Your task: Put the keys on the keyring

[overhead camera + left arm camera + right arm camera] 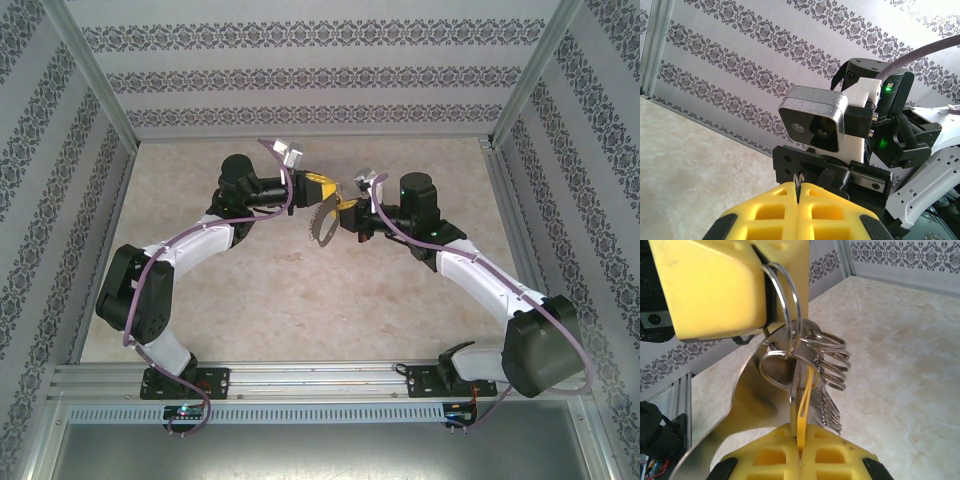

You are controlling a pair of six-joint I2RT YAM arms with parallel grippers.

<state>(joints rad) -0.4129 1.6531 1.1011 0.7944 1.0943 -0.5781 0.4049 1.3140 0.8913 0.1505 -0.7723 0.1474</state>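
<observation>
Both arms met up in the air over the table. My left gripper was squeezed tight on a wire loop of the keyring. My right gripper was closed too, pinching the thin yellow key (I saw it edge-on). The key's top end reached up to the keyring; touching or not, I could not tell. Little silver rings and a flat metal piece hung there.

a beige, marbled table is seen, walled by patterned panels on three sides; an aluminium rail is fixed along its near edge.
</observation>
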